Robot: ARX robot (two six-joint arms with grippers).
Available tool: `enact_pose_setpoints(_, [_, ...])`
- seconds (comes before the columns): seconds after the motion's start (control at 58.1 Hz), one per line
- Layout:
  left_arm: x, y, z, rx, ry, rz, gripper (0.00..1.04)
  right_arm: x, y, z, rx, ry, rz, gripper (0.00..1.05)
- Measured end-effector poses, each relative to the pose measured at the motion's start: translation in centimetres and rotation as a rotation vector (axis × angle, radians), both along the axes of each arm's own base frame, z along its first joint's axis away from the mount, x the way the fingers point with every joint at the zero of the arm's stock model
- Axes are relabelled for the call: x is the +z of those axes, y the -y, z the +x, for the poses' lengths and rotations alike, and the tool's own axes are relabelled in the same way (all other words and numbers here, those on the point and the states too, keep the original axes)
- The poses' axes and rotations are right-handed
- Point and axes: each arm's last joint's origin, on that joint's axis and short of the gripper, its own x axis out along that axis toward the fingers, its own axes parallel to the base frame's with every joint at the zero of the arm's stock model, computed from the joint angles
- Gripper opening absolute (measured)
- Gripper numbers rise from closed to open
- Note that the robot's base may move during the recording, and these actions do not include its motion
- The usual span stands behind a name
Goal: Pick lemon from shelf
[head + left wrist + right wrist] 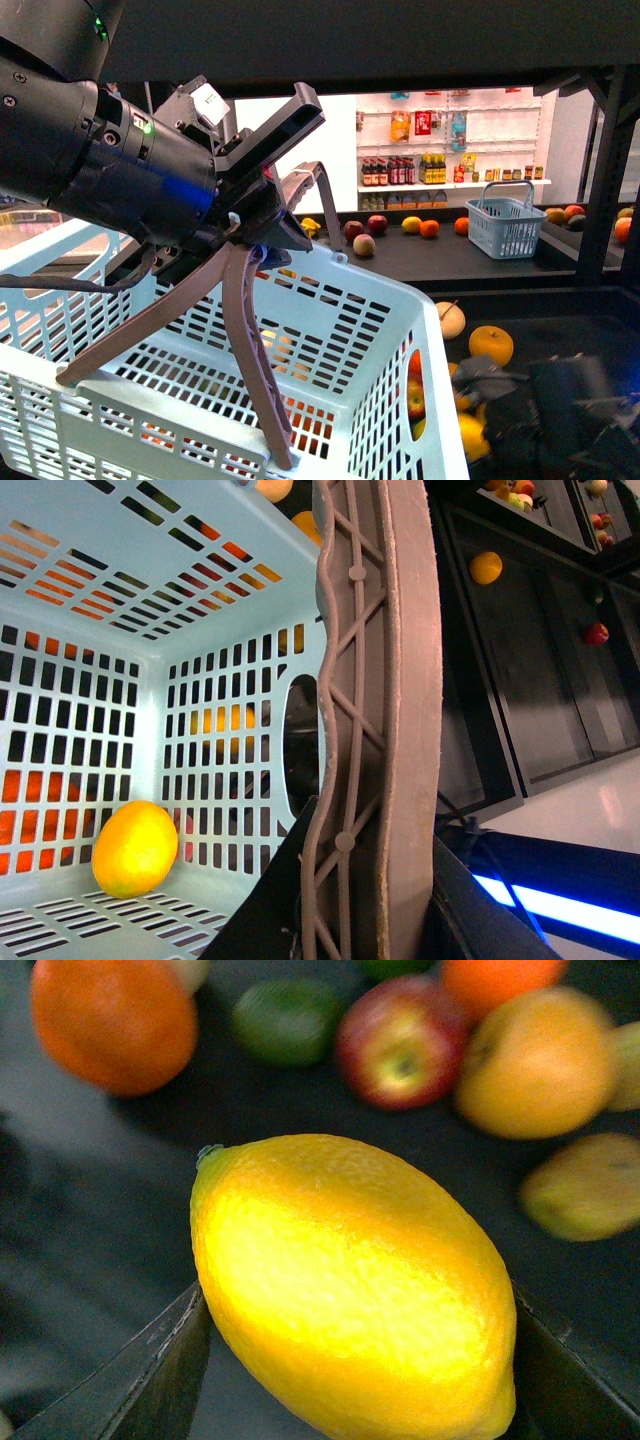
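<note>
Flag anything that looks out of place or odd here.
Nothing looks spilled or damaged. The left hand is closed on the basket's brown handle, its arms running down to the rim. The right hand grips the lemon squarely.

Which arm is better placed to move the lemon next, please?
Right. The right pincer is closed on the lemon, fingers touching both sides. The left pincer grips the handle above the basket.
</note>
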Motion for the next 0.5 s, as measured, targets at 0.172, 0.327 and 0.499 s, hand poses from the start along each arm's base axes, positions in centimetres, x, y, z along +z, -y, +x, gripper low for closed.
enact_pose_setpoints(0.172, [0.0,0.0,0.0,0.0,0.0,0.0,0.18,6.6,3.9,-2.4,-0.134,0.073,0.141,0.76])
enact_pose_setpoints(0.327, [0.0,0.0,0.0,-0.001,0.0,0.0,0.18,12.7,3.9,-5.8,-0.129,0.102,0.336,0.74])
enact_pose_setpoints(0.499, [0.0,0.0,0.0,-0.003,-0.001,-0.001,0.18,19.0,1.3,-8.2,-0.061,0.149,0.469,0.74])
